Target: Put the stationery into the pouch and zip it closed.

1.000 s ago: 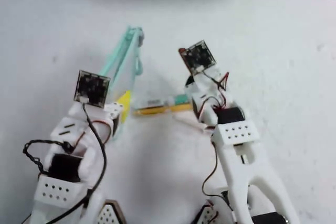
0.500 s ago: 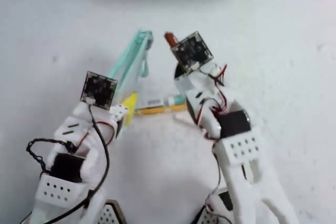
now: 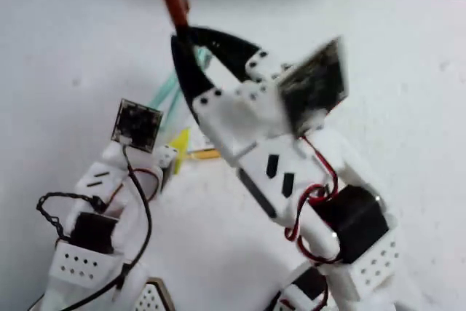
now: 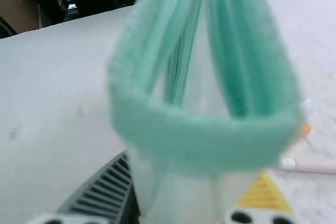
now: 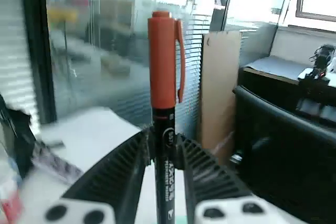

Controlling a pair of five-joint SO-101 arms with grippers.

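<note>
Found the left claw (image 4: 181, 208) at the near left of the desk (image 3: 408, 71), clamped on the near end of the pouch (image 4: 199, 135) and holding its teal-rimmed mouth propped open. Noted the pouch running from that claw toward the far centre of the desk. Unable to confirm any contents through the clear wall. Logged a yellow pencil (image 3: 205, 154) lying flat on the desk just right of the left claw, outside the pouch, with a pale pen (image 4: 310, 166) near it. Found the right claw (image 5: 164, 153) raised off the desk, above the far part of the pouch in the high view. Found it closed tight on the black barrel of a red-capped marker (image 5: 165, 66), cap end pointing away from the arm toward the far edge. Judged the step in hand as loading: marker picked up and carried, not yet in the pouch. Judged the next move as calling for a turn of the marker into line with the open mouth, a descent to the rim, then a lengthwise slide inside before parting the jaws. Advised care against striking the held rim and collapsing the opening. Counted the pencil and pen as waiting, and the zip as undone.
</note>
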